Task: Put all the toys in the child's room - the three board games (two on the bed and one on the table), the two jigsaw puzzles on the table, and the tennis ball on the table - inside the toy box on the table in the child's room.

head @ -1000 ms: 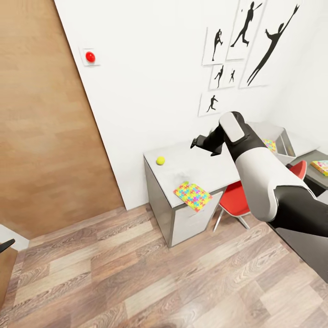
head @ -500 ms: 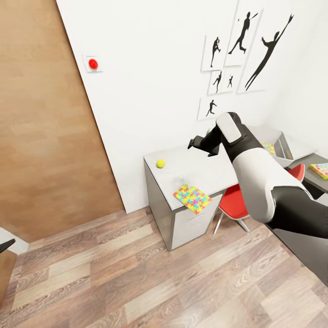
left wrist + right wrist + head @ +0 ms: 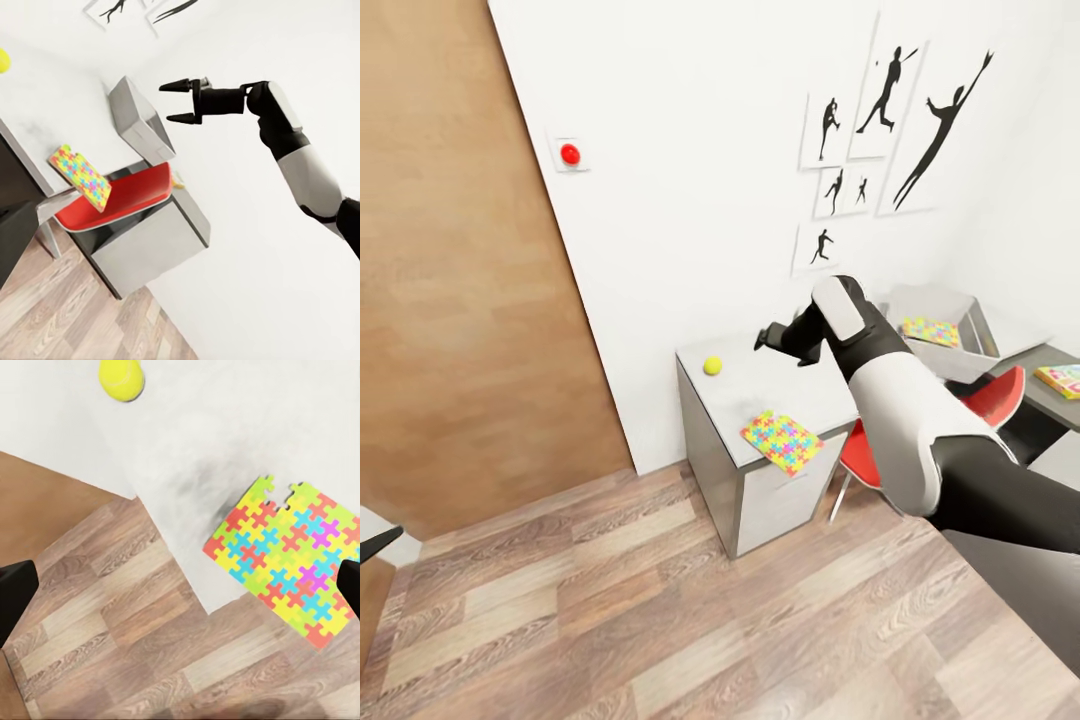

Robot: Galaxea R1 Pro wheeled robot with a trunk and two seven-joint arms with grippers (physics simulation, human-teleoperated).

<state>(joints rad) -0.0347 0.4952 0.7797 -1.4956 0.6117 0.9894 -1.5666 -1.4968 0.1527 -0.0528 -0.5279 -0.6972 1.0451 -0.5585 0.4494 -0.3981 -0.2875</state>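
A small yellow tennis ball [image 3: 712, 366] [image 3: 122, 376] [image 3: 2, 60] rests near the far left corner of the pale table [image 3: 790, 375]. One jigsaw puzzle [image 3: 782, 441] [image 3: 289, 559] [image 3: 80, 176] lies at the table's front edge and hangs over it. A second jigsaw puzzle [image 3: 930, 330] lies inside the grey toy box [image 3: 972, 325] [image 3: 139, 120] further right. A yellow-green board game [image 3: 1063, 380] sits on the dark cabinet top. My right gripper [image 3: 762, 340] [image 3: 166, 103] [image 3: 180, 589] hovers open and empty above the table, between ball and puzzle. A dark tip of my left gripper [image 3: 375, 540] shows at the left edge.
A red chair [image 3: 992, 398] [image 3: 127, 195] is tucked under the table. A wooden door [image 3: 460, 280] stands left of the white wall with a red button [image 3: 570, 154]. Black silhouette posters [image 3: 890, 120] hang above the table. Wood-plank floor [image 3: 660, 600] spreads in front.
The head view has shifted, and more of the toy box and the puzzle inside it is in sight. My right gripper has moved left over the table, closer to the tennis ball.
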